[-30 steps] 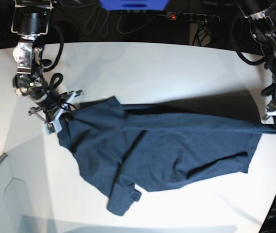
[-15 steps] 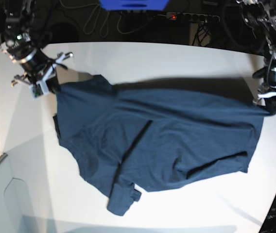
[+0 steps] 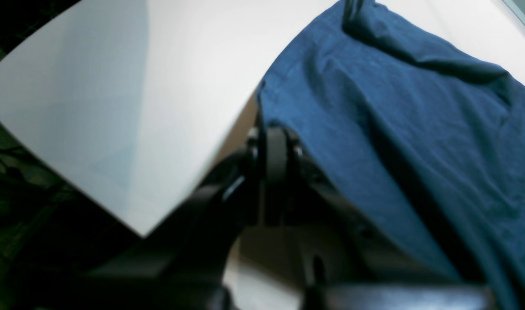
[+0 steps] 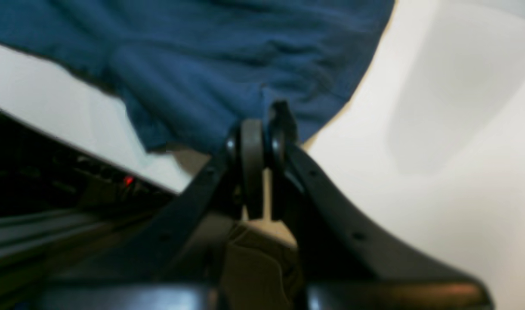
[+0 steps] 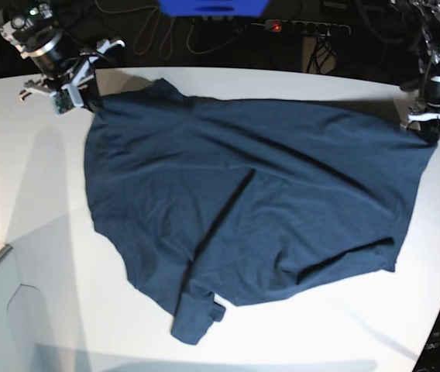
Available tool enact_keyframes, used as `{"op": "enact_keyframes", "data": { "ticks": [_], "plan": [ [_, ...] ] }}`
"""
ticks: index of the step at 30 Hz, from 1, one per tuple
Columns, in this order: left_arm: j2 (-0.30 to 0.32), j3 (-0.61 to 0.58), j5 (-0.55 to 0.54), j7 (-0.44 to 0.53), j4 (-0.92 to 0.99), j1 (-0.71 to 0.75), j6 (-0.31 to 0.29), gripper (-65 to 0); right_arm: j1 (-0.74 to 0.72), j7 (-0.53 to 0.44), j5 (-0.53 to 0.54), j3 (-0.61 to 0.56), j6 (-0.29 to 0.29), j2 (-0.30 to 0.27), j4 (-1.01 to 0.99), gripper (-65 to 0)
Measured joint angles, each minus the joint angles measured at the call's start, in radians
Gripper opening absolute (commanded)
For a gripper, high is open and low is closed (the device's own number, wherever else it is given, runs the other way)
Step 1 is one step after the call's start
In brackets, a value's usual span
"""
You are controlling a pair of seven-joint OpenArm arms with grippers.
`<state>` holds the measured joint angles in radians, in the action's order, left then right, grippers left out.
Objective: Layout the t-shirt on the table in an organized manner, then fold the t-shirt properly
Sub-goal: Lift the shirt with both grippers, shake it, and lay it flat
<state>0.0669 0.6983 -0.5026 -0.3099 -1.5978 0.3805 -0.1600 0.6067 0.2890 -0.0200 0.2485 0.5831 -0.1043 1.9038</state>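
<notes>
The navy t-shirt (image 5: 251,209) lies spread across the white table (image 5: 42,232), its near-left part bunched and creased. You have the right gripper (image 5: 77,97) clenched on its far-left corner and the left gripper (image 5: 429,124) clamped on its far-right corner. Both wrist views are blurred; no collar or label is discernible.

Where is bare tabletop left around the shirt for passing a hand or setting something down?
Free: the table between the t-shirt and the base view's left edge, the near strip below the hem, and a narrow band along the far edge. Crowded: both far corners, where the right gripper and left gripper pinch the fabric.
</notes>
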Motion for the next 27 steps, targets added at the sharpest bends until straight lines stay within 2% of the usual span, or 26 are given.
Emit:
{"op": "enact_keyframes", "data": {
  "ticks": [4,8,12,17,20,23,27],
  "plan": [
    [0.006,-0.034,0.020,0.000,0.010,-0.116,0.016,-64.9,-0.171,0.038,0.005,-0.001,0.003,0.002,-0.004,-65.0],
    [0.035,-0.162,0.126,0.009,0.043,-0.296,-0.002,-64.9,-0.411,0.161,0.004,-0.002,0.013,0.002,-0.064,-65.0],
    [0.032,-0.268,0.226,-0.006,0.169,-0.523,-0.006,-64.9,-0.692,0.227,0.002,-0.001,0.011,-0.008,-0.221,-65.0],
    [0.037,-0.386,0.349,-0.005,0.401,-0.858,0.002,-64.9,-0.966,0.241,0.000,0.000,0.013,-0.063,-0.399,-65.0],
    [0.036,-0.453,0.352,0.000,0.505,-1.038,-0.002,-64.9,-1.130,0.238,0.005,-0.003,0.006,-0.096,-0.464,-65.0],
    [0.029,-0.492,0.346,0.000,0.550,-1.158,-0.010,-64.9,-1.269,0.235,0.002,0.000,0.007,-0.132,-0.487,-65.0],
    [0.034,-0.517,0.353,-0.015,0.572,-1.311,0.005,-64.9,-1.431,0.246,-0.003,0.002,0.001,-0.136,-0.474,-65.0]
  ]
}}
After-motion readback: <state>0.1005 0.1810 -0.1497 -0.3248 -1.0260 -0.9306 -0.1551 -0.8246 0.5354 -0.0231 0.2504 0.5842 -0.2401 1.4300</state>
